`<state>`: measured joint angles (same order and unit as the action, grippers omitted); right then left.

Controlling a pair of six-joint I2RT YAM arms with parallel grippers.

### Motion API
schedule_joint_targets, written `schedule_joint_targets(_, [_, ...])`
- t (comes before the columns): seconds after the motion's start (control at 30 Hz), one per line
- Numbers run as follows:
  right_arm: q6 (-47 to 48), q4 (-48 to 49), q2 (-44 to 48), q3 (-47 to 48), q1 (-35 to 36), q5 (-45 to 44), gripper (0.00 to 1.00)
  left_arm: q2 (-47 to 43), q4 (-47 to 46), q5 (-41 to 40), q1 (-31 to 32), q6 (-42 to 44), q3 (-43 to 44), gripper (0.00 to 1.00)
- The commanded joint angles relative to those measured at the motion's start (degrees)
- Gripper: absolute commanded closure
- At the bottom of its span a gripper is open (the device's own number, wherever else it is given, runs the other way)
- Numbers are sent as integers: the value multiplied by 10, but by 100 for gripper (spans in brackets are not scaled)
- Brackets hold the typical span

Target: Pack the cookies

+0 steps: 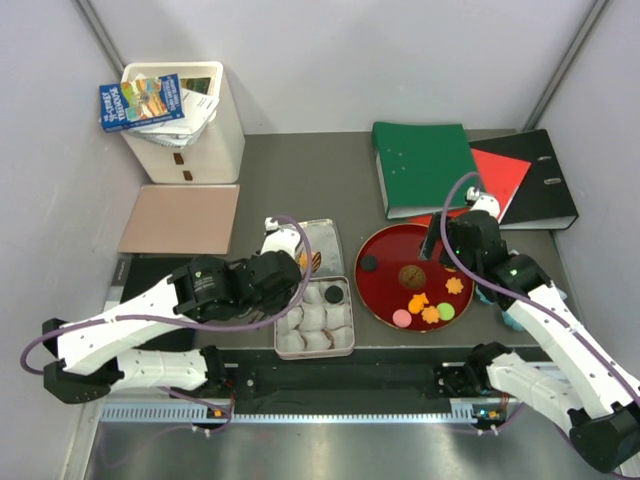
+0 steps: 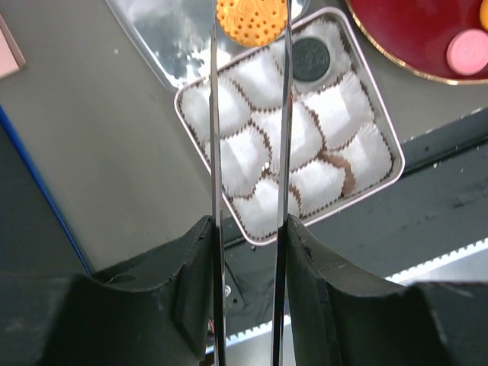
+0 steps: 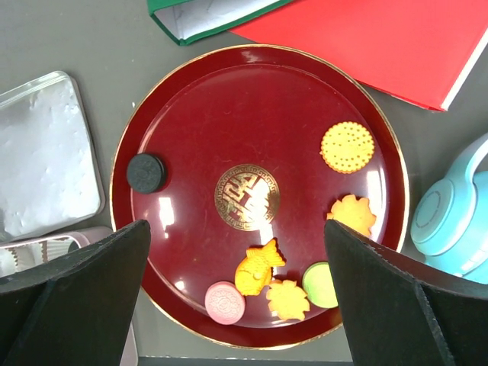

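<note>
We're mid-transfer: 1 round orange cookie (image 2: 252,23), dimpled and crisp-looking, is pinched between the thin flat blades of the left end effector (image 2: 251,11), near the far rim of the tin (image 2: 383,130) at the desk's near edge. 1 black cookie (image 2: 310,57) sits in a crinkled paper cup (image 2: 324,103). Next, we judge: lower it gently into an empty cup. 7 other cookies (image 3: 347,147) lie on the glossy red plate (image 3: 198,99), and the right end effector (image 3: 236,229) hangs wide above them.

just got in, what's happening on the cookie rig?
The left end effector is clamped on a round orange cookie, next to the tin of white paper cups. One black cookie already sits in a cup, and the other visible cups look empty. The right end effector hangs open above the red plate, where seven cookies are not yet packed.
</note>
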<state>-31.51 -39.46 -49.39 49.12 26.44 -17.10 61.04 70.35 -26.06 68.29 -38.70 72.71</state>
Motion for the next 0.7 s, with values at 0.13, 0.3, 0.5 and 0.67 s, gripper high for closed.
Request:
schedule_joint_targets(0.13, [-6,21,0,13,-5,5,5,-19,-7,69,2,-17,-42,71])
schedule_joint_targets(0.3, [-9,15,3,11,-5,2,5,-19,-21,80,2,-15,-68,70])
schedule_joint_targets(0.5, [-11,11,6,10,-5,0,4,-14,-38,76,2,-10,-84,65])
schedule_joint_targets(0.67, [-8,7,10,10,-5,-4,5,0,-45,72,2,-5,-80,57])
